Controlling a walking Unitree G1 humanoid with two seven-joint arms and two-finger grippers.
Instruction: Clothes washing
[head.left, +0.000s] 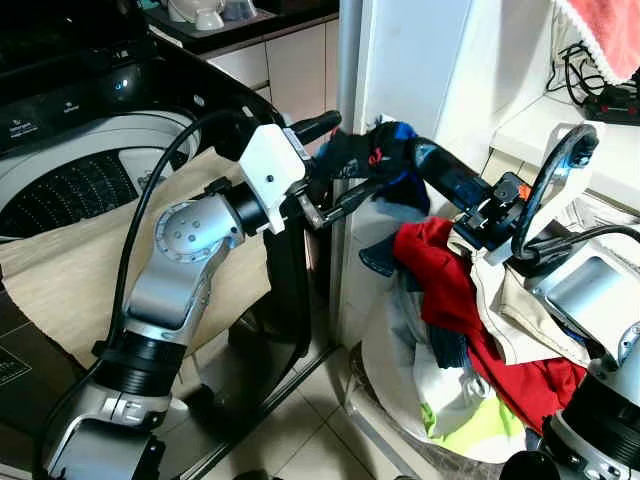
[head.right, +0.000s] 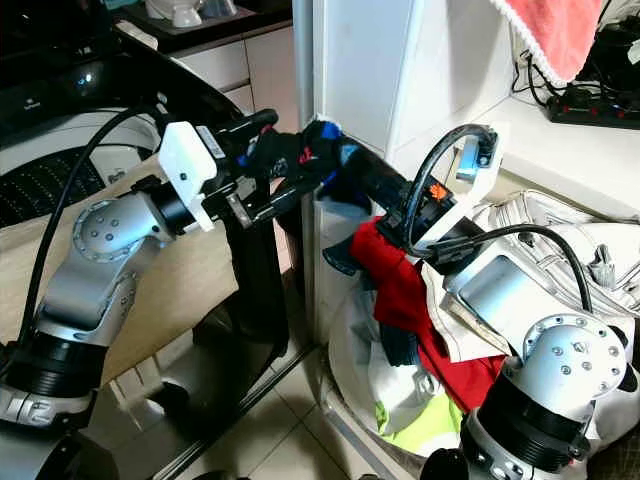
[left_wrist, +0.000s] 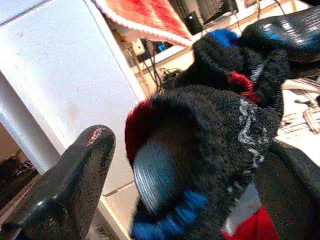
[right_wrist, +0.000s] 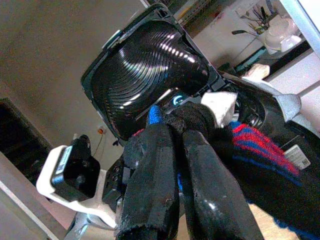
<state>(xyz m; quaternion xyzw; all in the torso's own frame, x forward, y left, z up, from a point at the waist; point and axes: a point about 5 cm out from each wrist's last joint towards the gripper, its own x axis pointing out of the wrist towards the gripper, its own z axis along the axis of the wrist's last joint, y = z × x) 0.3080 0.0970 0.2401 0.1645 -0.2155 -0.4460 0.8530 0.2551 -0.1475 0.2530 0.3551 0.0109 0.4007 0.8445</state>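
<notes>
Above the laundry bag (head.left: 440, 400), we are pinching a dark sock (head.right: 300, 155) in our right hand (right_wrist: 172, 150), passing it to our half-spread left hand (head.left: 335, 165) for the washer (head.left: 90, 170).

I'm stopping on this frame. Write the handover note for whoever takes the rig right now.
Right gripper: shut on the dark sock, held in the air.
Left gripper: open, the sock between its fingers.
Washer: lid up, beige cloth draped over its rim.
Laundry pile: still in the bag by the wall.
Left: sock and pile into the drum.
</notes>
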